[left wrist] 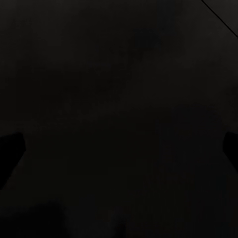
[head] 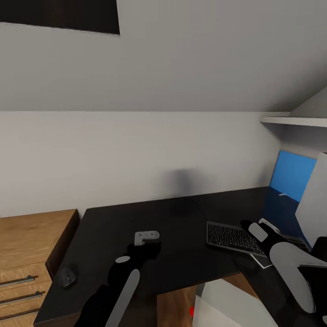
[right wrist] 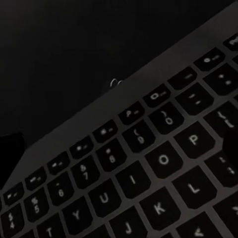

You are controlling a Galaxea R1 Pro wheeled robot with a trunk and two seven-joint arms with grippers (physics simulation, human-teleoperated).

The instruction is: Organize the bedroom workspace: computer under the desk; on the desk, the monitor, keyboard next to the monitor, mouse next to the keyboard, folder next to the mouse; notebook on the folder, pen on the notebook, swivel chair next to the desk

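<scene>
My right gripper (head: 249, 225) hangs low over the keyboard (head: 236, 238), close to its back edge; through the right wrist camera I see the keys (right wrist: 163, 159) from very close, the letter rows running slantwise, with dark shapes at the two sides of the picture that I take for my fingertips, set wide apart with nothing between them, so this gripper is spread and holds nothing. Whether it touches the keys I cannot tell. My left gripper (head: 147, 247) sits low over the bare middle of the desk (head: 181, 218); its wrist camera gives me only the black top, with two dark corners at the sides that look like the fingertips standing apart, and no object between them, so I read it as released too. The keyboard lies flat on the desk's right wing, its far end running under my right arm. The mouse (head: 67, 276) rests near the desk's left front corner, well apart from the keyboard. Beyond that corner stands a wooden drawer unit (head: 32, 247). Below the desk's front edge I see the pale top of the computer (head: 227, 304).
</scene>
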